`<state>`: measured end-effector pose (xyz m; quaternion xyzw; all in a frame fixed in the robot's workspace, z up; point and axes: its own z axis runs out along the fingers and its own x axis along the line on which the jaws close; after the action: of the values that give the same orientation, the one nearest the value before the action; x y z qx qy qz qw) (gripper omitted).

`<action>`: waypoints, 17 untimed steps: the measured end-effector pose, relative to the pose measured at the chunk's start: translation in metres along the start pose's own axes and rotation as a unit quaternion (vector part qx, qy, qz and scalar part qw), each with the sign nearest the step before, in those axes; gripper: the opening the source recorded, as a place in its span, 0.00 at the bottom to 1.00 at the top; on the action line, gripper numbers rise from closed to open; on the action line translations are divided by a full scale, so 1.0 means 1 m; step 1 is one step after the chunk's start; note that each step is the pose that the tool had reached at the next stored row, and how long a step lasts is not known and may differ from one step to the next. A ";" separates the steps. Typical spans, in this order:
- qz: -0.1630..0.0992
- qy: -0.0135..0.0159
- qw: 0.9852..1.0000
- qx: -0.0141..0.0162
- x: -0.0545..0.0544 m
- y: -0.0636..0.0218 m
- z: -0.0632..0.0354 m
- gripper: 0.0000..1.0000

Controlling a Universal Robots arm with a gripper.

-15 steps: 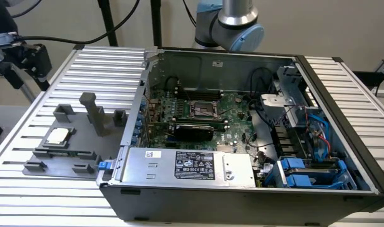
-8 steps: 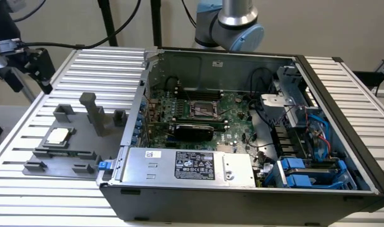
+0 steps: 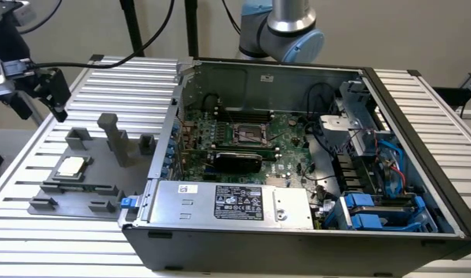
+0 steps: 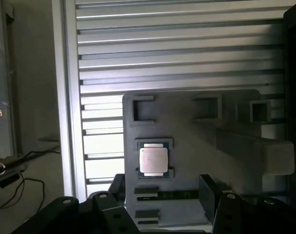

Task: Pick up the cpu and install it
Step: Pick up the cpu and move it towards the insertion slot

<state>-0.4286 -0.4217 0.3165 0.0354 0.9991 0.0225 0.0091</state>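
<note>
End effector (image 4: 161, 189), fingers apart, hovers over the cpu (image 4: 154, 161).
Approach step, I judge: it lies untouched in its grey holder (image 4: 201, 146); grasping needs centred descent.

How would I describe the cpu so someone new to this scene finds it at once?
Start at the open computer case; on the exterior view's left of it, a grey fixture plate lies on the slatted table. The cpu sits flat in a shallow recess on that plate, the only shiny silver square with a green rim among plain grey blocks.
</note>
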 end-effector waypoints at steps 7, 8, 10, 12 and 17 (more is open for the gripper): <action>0.000 0.000 1.000 0.000 0.000 -0.0024 0.0127 0.71; 0.000 0.000 1.000 0.000 0.000 -0.0028 0.0144 0.71; 0.000 0.000 1.000 0.000 0.000 -0.0034 0.0180 0.71; 0.000 0.000 1.000 0.000 0.000 -0.0041 0.0216 0.71; 0.000 0.000 1.000 0.000 0.000 -0.0063 0.0306 0.71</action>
<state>-0.4285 -0.4266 0.2857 0.0354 0.9991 0.0225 0.0090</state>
